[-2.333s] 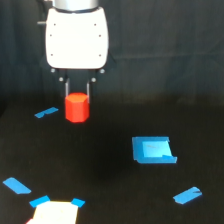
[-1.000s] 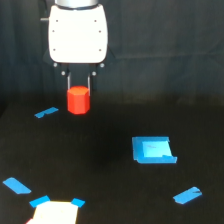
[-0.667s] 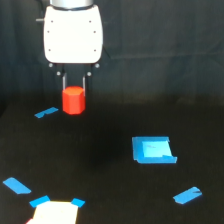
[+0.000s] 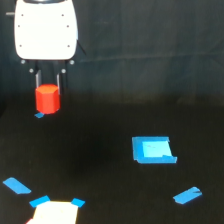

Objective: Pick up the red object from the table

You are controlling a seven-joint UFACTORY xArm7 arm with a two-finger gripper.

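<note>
My gripper (image 4: 47, 92) is at the upper part of the exterior view's left, white body up top, 2 thin dark fingers (image 4: 36, 82) hanging straight down. Fingers are closed in on the red object (image 4: 47, 99), 1 on each side of it, block pinched between them. Block sits upright, flat top visible, faceted sides, narrower than my white housing.

Block looks clear of the table (image 4: 110, 190); can't confirm the gap under it from this single view. A small blue tape scrap (image 4: 39, 115) shows just below the block's lower left edge, partly hidden by it.

Rest of the black surface: blue-edged square (image 4: 153, 149) well apart toward the exterior view's right, a blue tape strip (image 4: 187, 195) below and right of that, another blue strip (image 4: 17, 185) at lower left, and a pale patch with blue corner tabs (image 4: 55, 212) at the bottom edge.
</note>
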